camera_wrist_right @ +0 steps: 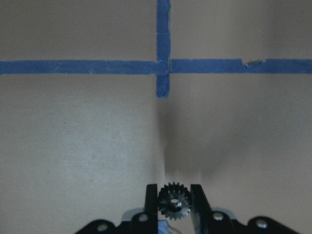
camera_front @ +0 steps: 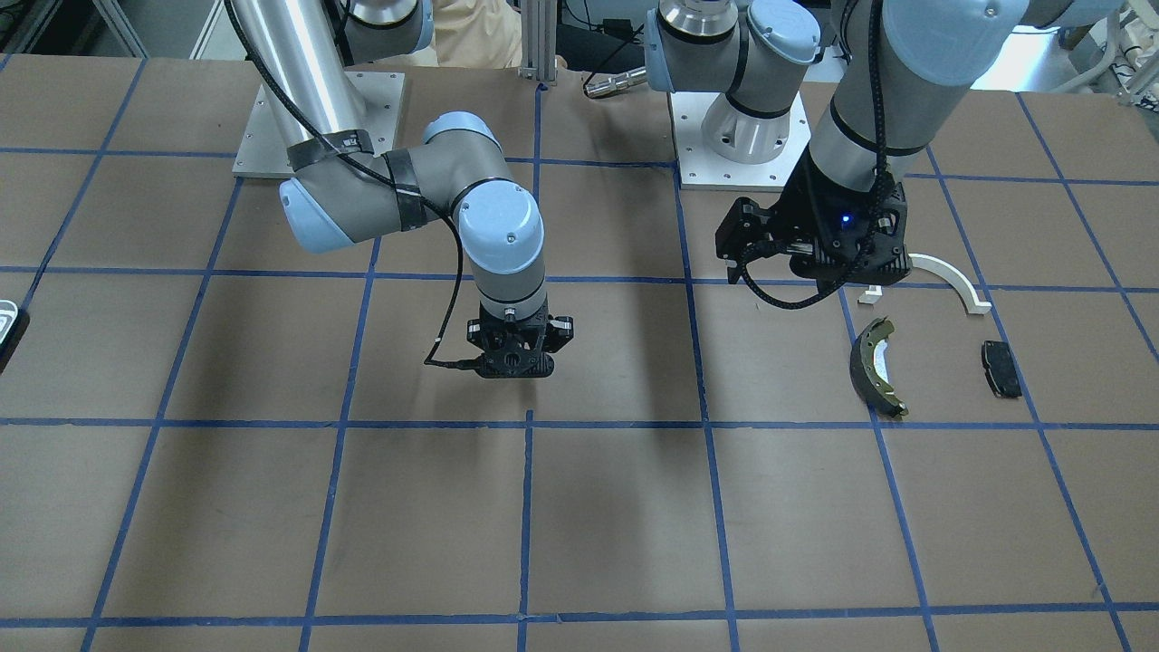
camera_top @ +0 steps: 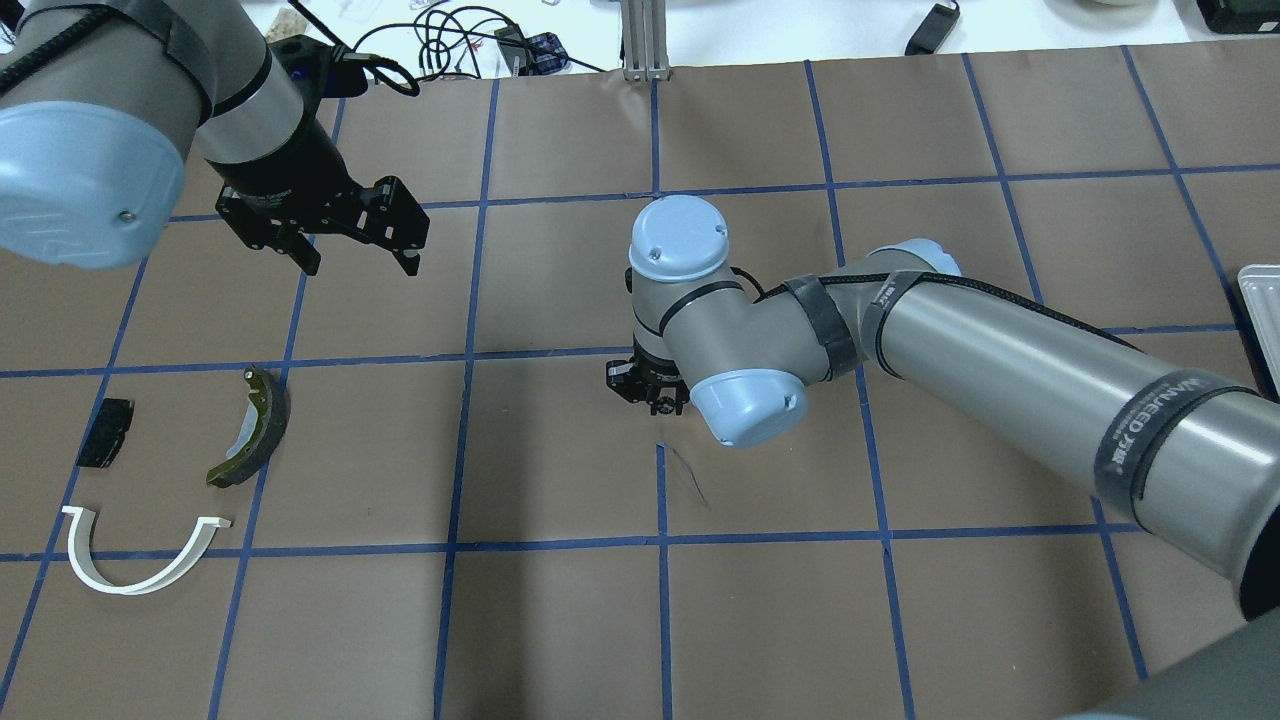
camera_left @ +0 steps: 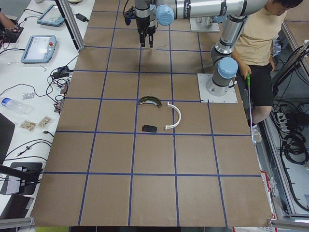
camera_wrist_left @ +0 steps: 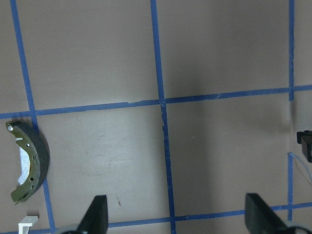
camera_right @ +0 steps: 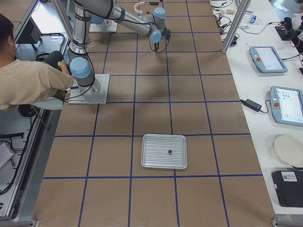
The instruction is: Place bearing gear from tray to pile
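Observation:
My right gripper [camera_wrist_right: 173,214] is shut on a small black toothed bearing gear [camera_wrist_right: 173,202] and holds it above bare table near a tape crossing. It hangs at the table's middle [camera_front: 512,362], mostly hidden under its wrist in the overhead view [camera_top: 645,385]. My left gripper [camera_top: 360,255] is open and empty, its fingertips [camera_wrist_left: 97,212] wide apart, raised beside the pile. The pile holds a white arched strip [camera_top: 110,585], a dark brake shoe with olive lining [camera_top: 255,430] and a small black pad [camera_top: 105,432]. The tray [camera_right: 147,137] lies far off on the right arm's side.
A small dark part [camera_right: 169,152] lies in the tray. The tray's corner shows at the overhead view's right edge [camera_top: 1262,300]. Two arm base plates [camera_front: 317,127] stand at the robot's side. An operator [camera_left: 256,43] sits behind the robot. Tablets and cables lie on the side bench [camera_right: 284,104].

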Motion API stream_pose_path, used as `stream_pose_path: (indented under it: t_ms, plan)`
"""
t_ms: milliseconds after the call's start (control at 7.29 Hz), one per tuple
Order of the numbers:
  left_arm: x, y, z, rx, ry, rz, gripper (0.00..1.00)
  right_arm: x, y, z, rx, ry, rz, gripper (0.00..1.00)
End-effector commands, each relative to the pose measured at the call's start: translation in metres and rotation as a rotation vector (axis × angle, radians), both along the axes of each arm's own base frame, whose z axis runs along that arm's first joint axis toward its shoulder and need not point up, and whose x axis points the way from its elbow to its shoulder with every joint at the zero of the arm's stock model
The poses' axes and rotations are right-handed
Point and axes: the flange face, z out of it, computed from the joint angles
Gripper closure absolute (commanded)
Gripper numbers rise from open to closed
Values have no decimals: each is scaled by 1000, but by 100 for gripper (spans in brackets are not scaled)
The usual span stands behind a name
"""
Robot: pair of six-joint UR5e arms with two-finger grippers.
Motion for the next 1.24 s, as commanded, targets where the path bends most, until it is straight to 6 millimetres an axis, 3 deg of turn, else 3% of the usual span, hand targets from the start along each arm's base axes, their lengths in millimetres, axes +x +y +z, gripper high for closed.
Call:
stream_pose_path:
  t_ms: [0, 137, 275, 412, 686, 961, 1098]
  plan:
    - [-1, -5, -8, 2, -2, 16, 0, 9, 4, -2, 22, -74, -41, 43]
    - [-2, -12, -4, -60, 4, 74, 0, 7, -2, 5, -1, -69, -36, 5]
    - [-9, -16, -16, -45, 10, 84, 0, -14, -23, 23, -55, -55, -18, 0]
    - [-14, -17, -23, -33, 12, 70, 0, -58, -54, 48, -114, -14, 28, 0]
    - [-47, -14, -36, -6, 10, 75, 0, -194, -99, 71, -122, 65, -22, 0]
    - [-118, -6, -75, -8, 9, 9, 0, -363, -117, 91, -126, 90, -6, 0]
    - [-148, 0, -98, -29, 17, 2, 0, -438, -120, 105, -148, 107, 10, 0]
